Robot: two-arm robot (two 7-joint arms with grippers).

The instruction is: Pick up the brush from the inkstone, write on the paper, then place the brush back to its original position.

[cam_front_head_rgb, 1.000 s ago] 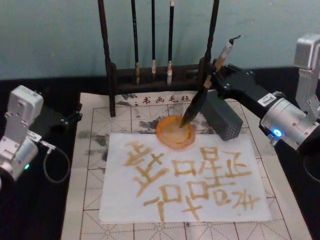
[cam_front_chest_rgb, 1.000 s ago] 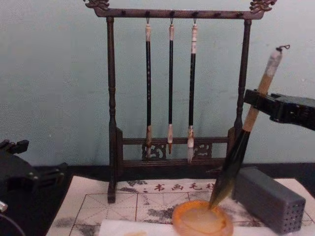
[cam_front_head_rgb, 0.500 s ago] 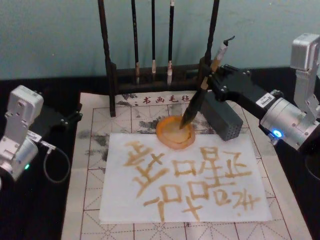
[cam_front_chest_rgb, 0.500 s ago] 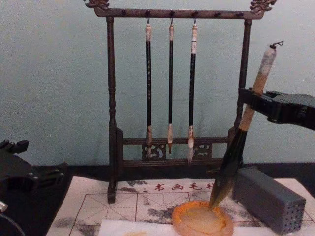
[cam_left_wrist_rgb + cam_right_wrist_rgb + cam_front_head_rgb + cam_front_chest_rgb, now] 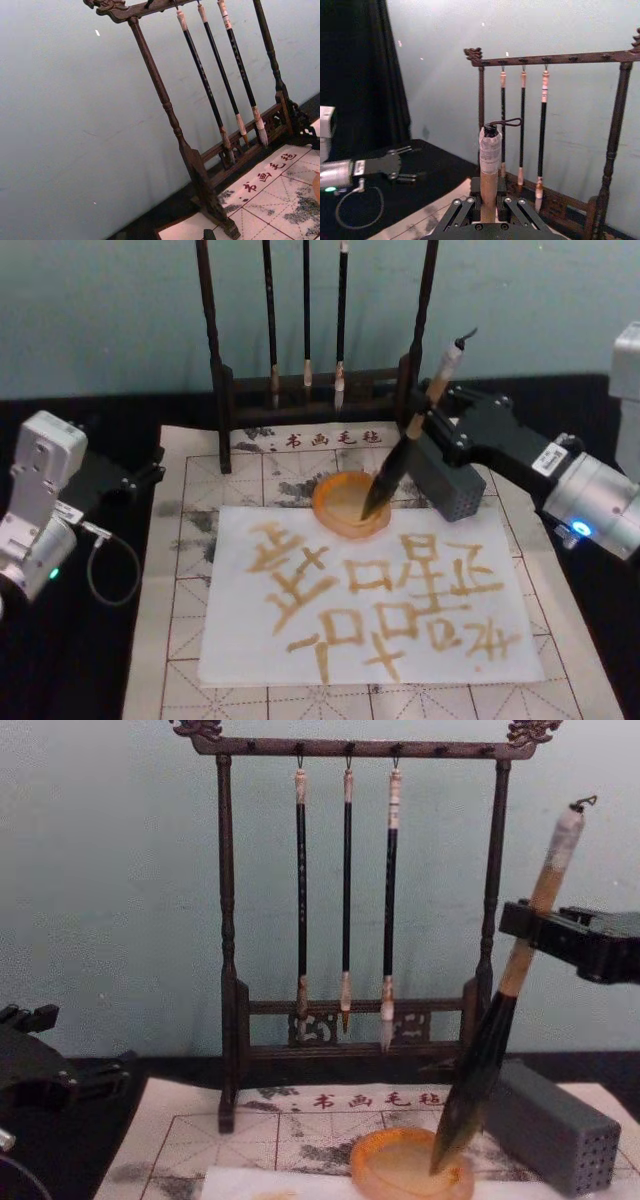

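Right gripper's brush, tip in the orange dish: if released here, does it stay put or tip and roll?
Likely tips: the brush leans steeply, held up only by the right gripper, tip in the shallow inkstone. Its round handle would probably roll once down. The bushy tip looks soft, so it likely won't prop it.

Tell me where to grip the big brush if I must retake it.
Grip the tan wooden handle of the brush, above its black section, coming from the robot's right with fingers across the shaft, where the right gripper clamps it now. It leans rightward with its tip in the inkstone. The left gripper sits parked left.
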